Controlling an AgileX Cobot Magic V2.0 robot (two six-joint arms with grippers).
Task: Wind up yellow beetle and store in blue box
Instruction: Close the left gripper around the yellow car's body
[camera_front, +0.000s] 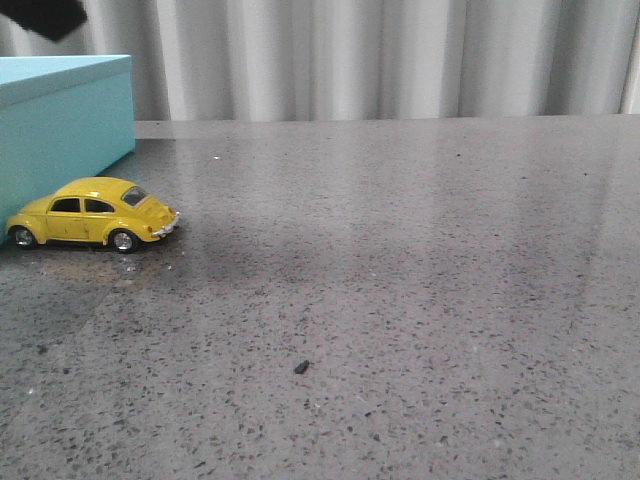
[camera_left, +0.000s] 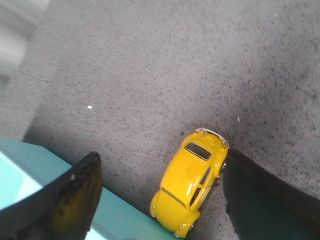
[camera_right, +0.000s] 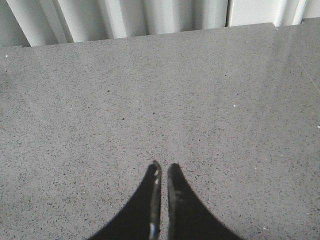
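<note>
The yellow beetle (camera_front: 92, 213) stands on its wheels on the grey table at the left, its nose close to the blue box (camera_front: 62, 125), which has its lid on. From above, in the left wrist view, the beetle (camera_left: 191, 181) lies between the wide-apart black fingers (camera_left: 75, 195) of my left gripper (camera_left: 161, 160), which is open and above the car; one finger is over the box (camera_left: 115, 220). My right gripper (camera_right: 162, 169) is shut with nothing in it, over bare table.
A small dark speck (camera_front: 301, 367) lies on the speckled grey table (camera_front: 420, 280) near the front middle. A pleated pale curtain (camera_front: 380, 55) hangs behind the table's far edge. A dark part of the left arm (camera_front: 45, 17) shows at the top left.
</note>
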